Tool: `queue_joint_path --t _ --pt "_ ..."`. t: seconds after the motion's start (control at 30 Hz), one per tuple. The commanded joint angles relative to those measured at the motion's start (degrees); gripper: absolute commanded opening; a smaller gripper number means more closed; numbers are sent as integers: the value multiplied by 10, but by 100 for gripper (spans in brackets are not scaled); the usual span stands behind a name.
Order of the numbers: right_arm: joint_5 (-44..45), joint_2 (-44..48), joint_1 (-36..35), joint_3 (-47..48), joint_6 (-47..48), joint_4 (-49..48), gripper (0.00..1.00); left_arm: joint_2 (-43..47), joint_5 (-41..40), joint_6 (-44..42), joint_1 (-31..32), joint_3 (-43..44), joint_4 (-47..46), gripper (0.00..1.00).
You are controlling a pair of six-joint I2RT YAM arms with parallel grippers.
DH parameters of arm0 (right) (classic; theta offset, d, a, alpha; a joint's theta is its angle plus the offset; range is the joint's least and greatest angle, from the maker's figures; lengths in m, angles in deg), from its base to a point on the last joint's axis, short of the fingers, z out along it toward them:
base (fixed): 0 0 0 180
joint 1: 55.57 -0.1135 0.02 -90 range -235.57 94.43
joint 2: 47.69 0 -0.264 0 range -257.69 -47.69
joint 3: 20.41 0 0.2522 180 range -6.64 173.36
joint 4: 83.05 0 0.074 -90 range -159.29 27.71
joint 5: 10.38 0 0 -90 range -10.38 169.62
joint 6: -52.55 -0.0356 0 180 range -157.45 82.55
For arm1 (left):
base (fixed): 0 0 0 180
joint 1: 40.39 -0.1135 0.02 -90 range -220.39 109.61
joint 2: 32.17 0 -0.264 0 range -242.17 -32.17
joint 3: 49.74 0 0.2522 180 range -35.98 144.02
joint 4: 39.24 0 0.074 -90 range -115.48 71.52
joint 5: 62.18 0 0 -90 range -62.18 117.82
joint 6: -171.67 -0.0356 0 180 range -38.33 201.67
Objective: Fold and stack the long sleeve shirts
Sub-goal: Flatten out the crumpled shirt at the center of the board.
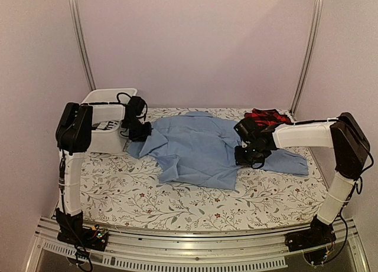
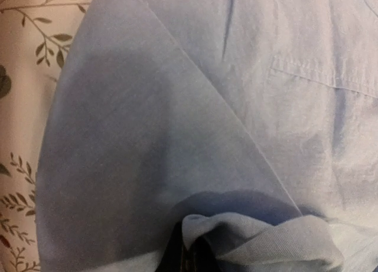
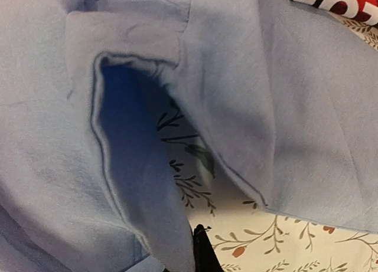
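The plain light blue long sleeve shirt lies spread across the middle of the table, one sleeve reaching right. My left gripper sits at its left edge. In the left wrist view a bunched fold of blue cloth is pinched in the shut left gripper. My right gripper is at the shirt's right side, shut on a raised blue cloth edge beside its dark fingertip. The red-and-black plaid shirt lies bunched at the back right; its red cloth shows white marks.
A white bin stands at the back left, close behind the left arm. A floral tablecloth covers the table, with bare cloth along the near side. Metal frame posts rise at the back corners.
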Motion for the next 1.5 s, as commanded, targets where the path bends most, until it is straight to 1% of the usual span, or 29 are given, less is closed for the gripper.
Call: queue_joint_path --t 0.0,0.13,0.2,0.3,0.33,0.37,0.4,0.47,0.5,0.53,0.63,0.7,0.77,0.8,0.9,1.0,1.07,1.17,1.27,1.33,1.47 --pt "-59 53 61 -32 52 -52 0 -59 -27 -14 -22 93 54 0" --pt "-70 54 85 -22 75 -50 2 -104 -32 -35 -25 187 98 1" --pt "-71 51 85 -6 79 -38 5 -109 -28 -45 -25 220 109 5" --pt "-70 48 81 9 83 -23 15 -99 -23 -58 -24 248 117 14" --pt "-63 48 76 14 81 -15 20 -92 -18 -61 -22 253 121 18" --pt "-53 48 69 19 80 -6 31 -82 -16 -66 -19 253 122 26" --pt "-43 50 62 24 78 2 40 -70 -16 -70 -16 250 123 33" --pt "-27 54 48 32 72 14 54 -40 -16 -79 -6 237 122 47" --pt "-21 56 42 34 66 18 60 -24 -17 -83 0 228 121 57" --pt "-16 59 36 35 61 21 65 -7 -19 -85 7 217 121 63" --pt "2 65 10 40 42 45 75 56 -27 -86 32 160 119 76" --pt "19 70 -22 41 26 62 80 109 -40 -84 54 102 105 82" --pt "39 77 -52 38 -1 75 81 170 -40 -68 81 38 92 84" --pt "48 82 -67 34 -17 80 81 197 -55 -57 95 6 86 85" --pt "65 106 -104 18 -65 91 81 276 -70 -16 157 -109 66 84" --pt "75 123 -135 4 -106 101 81 333 -80 43 229 -197 44 83" --pt "77 125 -153 -1 -129 104 81 353 -83 82 277 -237 31 81" --pt "75 124 -176 -13 -152 102 81 360 -108 132 347 -262 25 80" --pt "75 125 -191 -25 -175 98 81 351 -145 178 398 -269 40 79" --pt "77 130 -201 -35 -192 94 81 344 -159 208 421 -274 43 78" --pt "77 134 -211 -48 -211 87 81 325 -177 233 447 -271 49 78"
